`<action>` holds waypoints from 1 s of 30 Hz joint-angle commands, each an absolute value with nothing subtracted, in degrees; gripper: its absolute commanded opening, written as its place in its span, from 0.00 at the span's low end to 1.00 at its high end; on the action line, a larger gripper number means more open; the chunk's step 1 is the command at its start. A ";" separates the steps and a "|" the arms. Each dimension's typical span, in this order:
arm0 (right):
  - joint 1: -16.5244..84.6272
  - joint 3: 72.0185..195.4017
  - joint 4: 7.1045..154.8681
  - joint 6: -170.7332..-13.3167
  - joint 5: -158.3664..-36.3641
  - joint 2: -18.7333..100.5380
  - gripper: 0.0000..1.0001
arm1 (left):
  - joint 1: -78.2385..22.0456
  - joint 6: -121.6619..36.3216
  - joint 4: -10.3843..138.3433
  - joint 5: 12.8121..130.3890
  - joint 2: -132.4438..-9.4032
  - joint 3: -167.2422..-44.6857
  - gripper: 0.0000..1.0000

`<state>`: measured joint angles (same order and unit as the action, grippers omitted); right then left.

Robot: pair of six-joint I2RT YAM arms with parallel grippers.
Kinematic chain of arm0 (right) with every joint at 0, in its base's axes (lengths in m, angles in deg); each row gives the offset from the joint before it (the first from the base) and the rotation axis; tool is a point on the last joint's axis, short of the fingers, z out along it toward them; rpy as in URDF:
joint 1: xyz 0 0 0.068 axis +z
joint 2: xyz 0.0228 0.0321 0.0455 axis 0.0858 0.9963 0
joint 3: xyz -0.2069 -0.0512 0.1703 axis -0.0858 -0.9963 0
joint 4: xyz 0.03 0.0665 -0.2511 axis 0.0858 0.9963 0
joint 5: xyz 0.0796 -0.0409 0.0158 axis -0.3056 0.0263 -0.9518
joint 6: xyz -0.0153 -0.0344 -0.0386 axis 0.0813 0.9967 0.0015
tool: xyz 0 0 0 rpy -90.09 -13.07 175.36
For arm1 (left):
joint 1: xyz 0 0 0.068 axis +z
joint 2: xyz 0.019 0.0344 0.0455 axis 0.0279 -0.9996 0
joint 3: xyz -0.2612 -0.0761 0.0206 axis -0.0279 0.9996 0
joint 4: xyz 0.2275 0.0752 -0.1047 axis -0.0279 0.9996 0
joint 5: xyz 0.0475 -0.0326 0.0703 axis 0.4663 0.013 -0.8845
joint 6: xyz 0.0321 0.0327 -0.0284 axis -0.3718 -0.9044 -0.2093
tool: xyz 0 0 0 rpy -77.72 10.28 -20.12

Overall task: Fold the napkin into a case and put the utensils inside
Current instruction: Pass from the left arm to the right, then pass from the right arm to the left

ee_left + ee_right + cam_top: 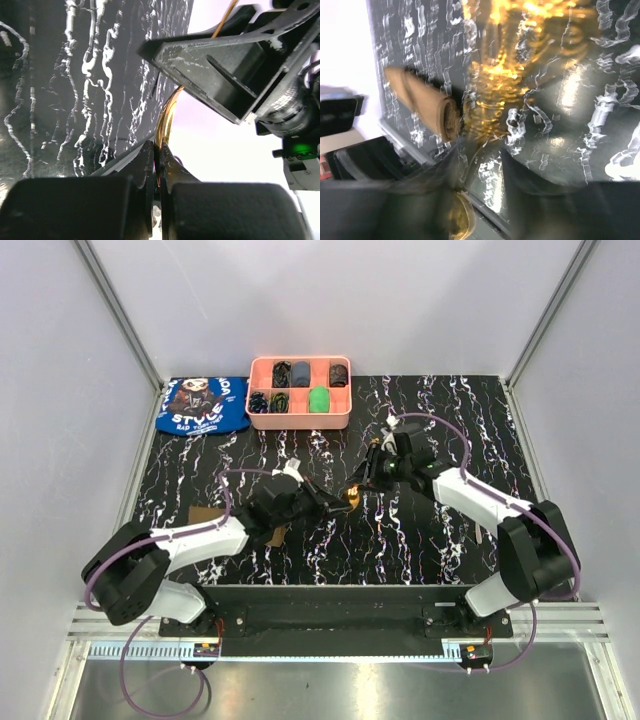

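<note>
While your left gripper (pixel 160 156) is clenching its fingers on the lower end of a slim gold utensil (pixel 168 112), you are holding that piece over the middle of the desk (pixel 420 540), apparently raised and apart from the napkin (pixel 426 107). Whether it is the spoon or the fork I cannot tell. The napkin is lying as a folded olive-brown bundle on the near-left part of the desk, partly hidden under the left arm in the overhead view. Your right gripper (pixel 372 473) is hanging just beside the utensil's upper end. Its wrist view is smeared, so I cannot tell whether its fingers are released or gripping. I am judging this to be a hand-over, and the risk is lying there. If the left fingers are letting go before the right ones are seated, the thin, curved, glossy shaft is likely to be slipping out and dropping to the desk. If both arms are pulling at once, it may be twisting in the grasp. A low sweep of the left arm may also be dragging the napkin open.
</note>
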<state>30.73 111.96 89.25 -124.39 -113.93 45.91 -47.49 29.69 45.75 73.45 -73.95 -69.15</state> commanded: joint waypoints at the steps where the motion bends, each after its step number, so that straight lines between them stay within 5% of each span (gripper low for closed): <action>1: 31.99 116.17 84.61 -123.71 -115.38 48.94 0.19 | -47.30 31.18 41.64 70.37 -70.14 -67.90 0.00; 2: 32.08 116.69 84.26 -122.92 -116.00 49.90 0.00 | -47.21 30.31 42.52 70.37 -69.96 -68.24 0.00; 5: 32.00 119.15 85.74 -117.31 -117.49 52.01 0.00 | -45.02 23.75 45.33 77.10 -69.17 -69.82 0.11; 8: 31.99 122.84 89.52 -108.00 -122.66 54.47 0.00 | -44.93 11.70 59.54 75.58 -65.49 -73.24 0.43; 12: 31.99 125.22 95.41 -96.66 -125.40 55.36 0.00 | -42.83 0.61 72.91 67.92 -55.92 -73.43 0.61; 16: 32.08 125.75 103.65 -85.51 -129.18 54.05 0.00 | -34.49 -6.07 77.41 75.33 -48.26 -72.99 0.82; 22: 32.17 124.26 114.04 -72.23 -138.58 48.25 0.00 | -20.59 -4.26 66.63 102.21 -55.01 -73.52 0.84; 30: 37.52 126.10 119.06 -72.64 -142.28 49.46 0.00 | -20.58 12.17 36.58 113.78 -66.26 -70.36 0.82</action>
